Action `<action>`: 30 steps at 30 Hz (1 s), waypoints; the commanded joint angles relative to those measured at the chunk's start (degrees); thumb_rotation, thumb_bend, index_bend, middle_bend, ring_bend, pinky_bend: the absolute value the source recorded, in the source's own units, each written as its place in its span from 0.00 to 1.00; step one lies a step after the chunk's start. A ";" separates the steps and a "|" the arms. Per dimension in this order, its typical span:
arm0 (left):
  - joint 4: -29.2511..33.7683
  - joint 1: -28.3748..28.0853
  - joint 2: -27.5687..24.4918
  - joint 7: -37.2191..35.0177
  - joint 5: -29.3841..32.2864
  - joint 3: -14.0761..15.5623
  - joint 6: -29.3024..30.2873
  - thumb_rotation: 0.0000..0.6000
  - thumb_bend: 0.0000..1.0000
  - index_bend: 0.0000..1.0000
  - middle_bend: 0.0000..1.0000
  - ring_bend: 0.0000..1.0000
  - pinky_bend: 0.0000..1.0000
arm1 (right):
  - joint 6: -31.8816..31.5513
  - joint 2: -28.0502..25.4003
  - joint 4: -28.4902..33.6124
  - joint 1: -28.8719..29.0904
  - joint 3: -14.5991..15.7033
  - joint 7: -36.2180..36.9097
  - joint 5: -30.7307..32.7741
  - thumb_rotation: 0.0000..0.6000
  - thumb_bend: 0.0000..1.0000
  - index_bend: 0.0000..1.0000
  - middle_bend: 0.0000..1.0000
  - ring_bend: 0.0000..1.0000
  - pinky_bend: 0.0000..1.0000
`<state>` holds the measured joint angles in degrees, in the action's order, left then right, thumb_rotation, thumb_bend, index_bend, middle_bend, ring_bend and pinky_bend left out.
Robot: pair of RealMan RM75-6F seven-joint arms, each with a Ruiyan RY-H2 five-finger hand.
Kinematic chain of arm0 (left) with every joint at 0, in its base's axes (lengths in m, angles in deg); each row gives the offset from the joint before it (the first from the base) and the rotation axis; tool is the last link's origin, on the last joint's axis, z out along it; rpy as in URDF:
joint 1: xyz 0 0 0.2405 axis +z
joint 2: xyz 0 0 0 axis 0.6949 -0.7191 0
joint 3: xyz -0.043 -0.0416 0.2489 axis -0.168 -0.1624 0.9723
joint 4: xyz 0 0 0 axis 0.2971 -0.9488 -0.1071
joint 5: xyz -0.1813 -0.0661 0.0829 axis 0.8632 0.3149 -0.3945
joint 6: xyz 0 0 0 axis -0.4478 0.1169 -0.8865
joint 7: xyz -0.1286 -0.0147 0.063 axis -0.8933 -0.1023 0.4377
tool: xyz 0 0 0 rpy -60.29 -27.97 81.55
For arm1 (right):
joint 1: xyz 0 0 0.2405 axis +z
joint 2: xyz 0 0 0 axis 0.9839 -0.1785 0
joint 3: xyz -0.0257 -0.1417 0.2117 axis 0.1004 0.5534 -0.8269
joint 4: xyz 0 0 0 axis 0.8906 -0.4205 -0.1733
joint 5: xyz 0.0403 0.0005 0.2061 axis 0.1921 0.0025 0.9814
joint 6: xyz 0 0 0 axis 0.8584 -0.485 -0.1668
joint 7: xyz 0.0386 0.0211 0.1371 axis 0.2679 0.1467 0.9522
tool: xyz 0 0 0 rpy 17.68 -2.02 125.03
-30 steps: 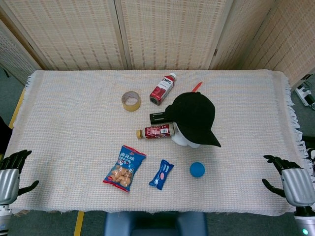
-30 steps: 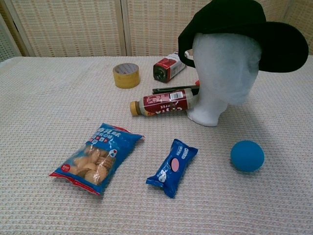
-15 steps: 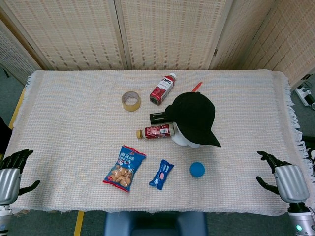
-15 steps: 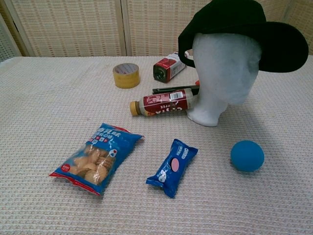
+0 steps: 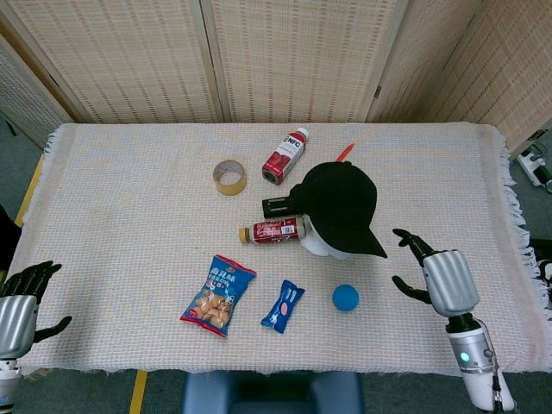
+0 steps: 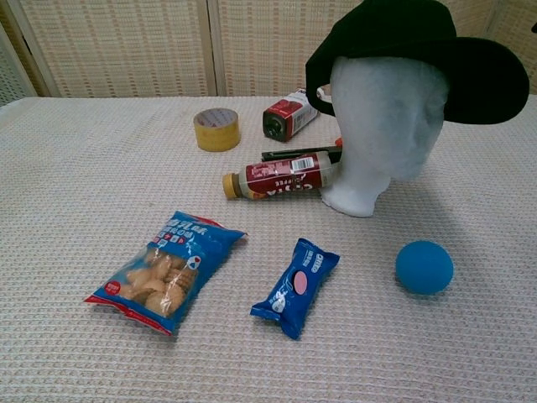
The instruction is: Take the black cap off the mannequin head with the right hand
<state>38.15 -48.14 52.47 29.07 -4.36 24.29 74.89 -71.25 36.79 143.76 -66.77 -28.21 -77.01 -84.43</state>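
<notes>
The black cap [image 5: 341, 203] [image 6: 411, 50] sits on the white mannequin head [image 5: 326, 246] [image 6: 382, 117] near the table's middle, its brim pointing to the front right. My right hand [image 5: 440, 278] hovers open over the cloth to the right of the brim, a short gap away, fingers spread toward the cap. My left hand [image 5: 19, 304] stays open at the table's front left corner, far from everything. The chest view shows no clear part of either hand.
A brown-capped bottle [image 5: 274, 230] and a black object [image 5: 278, 205] lie against the mannequin's left side. A blue ball [image 5: 345, 297] lies in front, near the right hand. Also present: blue wrapper [image 5: 283, 305], snack bag [image 5: 218, 294], tape roll [image 5: 229, 177], red bottle [image 5: 285, 154].
My right hand has moved from the table's front right edge inward and leftward, ending close to the cap's brim. The left hand and all objects have stayed put.
</notes>
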 commanded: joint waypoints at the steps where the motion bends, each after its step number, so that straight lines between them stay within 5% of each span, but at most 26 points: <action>1: 0.10 -0.04 -0.12 -0.21 0.01 -0.03 -0.06 1.00 0.08 0.21 0.18 0.17 0.22 | 1.24 2.17 1.03 1.87 -1.79 -1.38 1.97 1.00 0.12 0.21 0.38 0.83 0.91; 9: 0.32 -0.23 -0.62 -1.09 -0.23 0.05 -0.36 1.00 0.08 0.22 0.18 0.17 0.23 | 1.89 7.05 -0.25 5.15 -3.95 -4.55 4.86 1.00 0.16 0.24 0.39 0.84 0.92; 30: -0.33 -0.59 -0.42 -1.86 -0.61 0.30 -0.91 1.00 0.08 0.22 0.18 0.17 0.23 | -3.22 14.12 -8.84 8.86 -6.73 -3.25 3.31 1.00 0.54 0.72 0.71 0.96 1.00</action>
<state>37.81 -48.74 52.05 27.19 -4.95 24.60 73.96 -74.27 50.75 135.12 -58.08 -34.75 -80.14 -80.98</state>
